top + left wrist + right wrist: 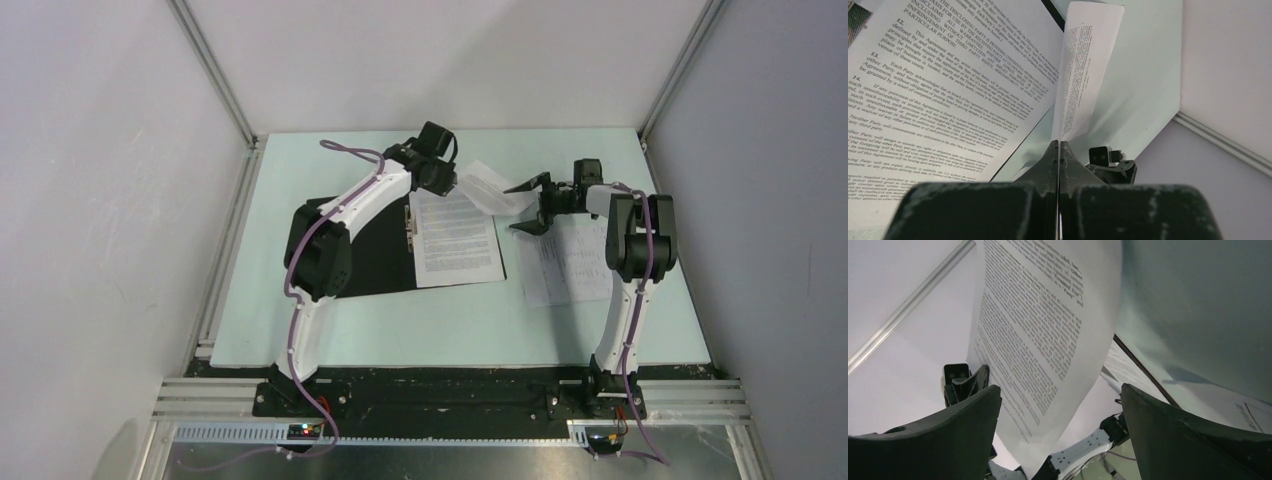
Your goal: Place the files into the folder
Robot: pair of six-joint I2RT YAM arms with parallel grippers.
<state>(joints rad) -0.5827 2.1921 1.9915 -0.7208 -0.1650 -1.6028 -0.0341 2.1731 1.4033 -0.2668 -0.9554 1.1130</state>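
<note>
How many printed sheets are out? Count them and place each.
3 sheets: one on the open folder, one curled in the left gripper, one on the table near the right gripper. More may hide stacked beneath.

The left arm (340, 215) reaches forward and inward, elbow raised; the left gripper (1058, 146) is pinched flat on a sheet (1088, 70). The right arm (630, 290) rises upright, forearm turned leftward, and the right gripper (528, 207) faces it with jaws spread wide.
</note>
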